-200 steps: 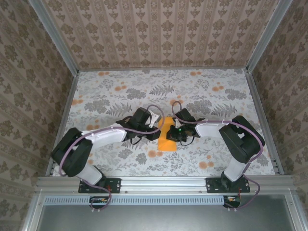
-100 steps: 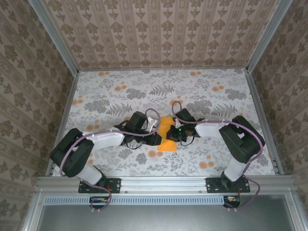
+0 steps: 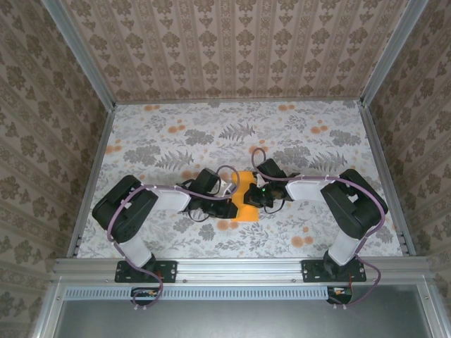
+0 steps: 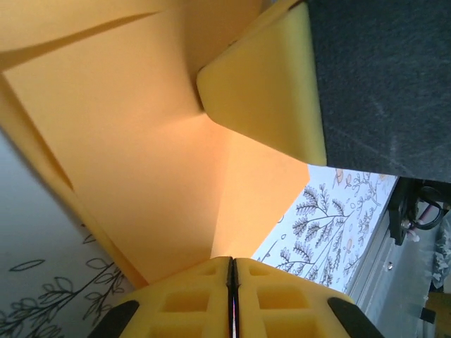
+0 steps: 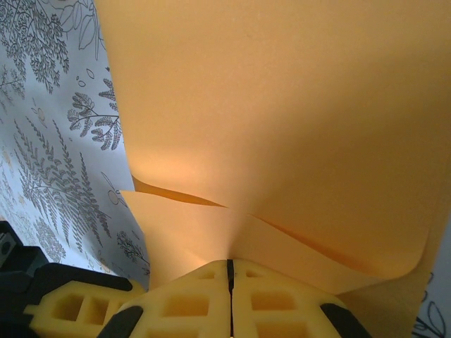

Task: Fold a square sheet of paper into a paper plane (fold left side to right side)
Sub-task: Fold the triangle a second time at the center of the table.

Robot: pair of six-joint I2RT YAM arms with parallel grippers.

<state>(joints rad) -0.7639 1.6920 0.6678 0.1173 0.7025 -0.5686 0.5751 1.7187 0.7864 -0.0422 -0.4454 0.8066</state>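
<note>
Orange paper [image 3: 248,210] worked from both sides over floral cloth [image 3: 211,134]: one side pressed by closed left gripper [image 4: 231,266], opposite side held by right gripper [image 5: 229,267].

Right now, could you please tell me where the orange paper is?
In the top view the orange paper sits at mid-table, pressed by the left hand and held by the right hand.

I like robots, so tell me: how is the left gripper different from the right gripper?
The left gripper reaches the orange paper from the left; the right gripper from the right. Paper by the left gripper shows straight creases; by the right gripper its layers gape apart. Both are shut and touch the paper.
</note>
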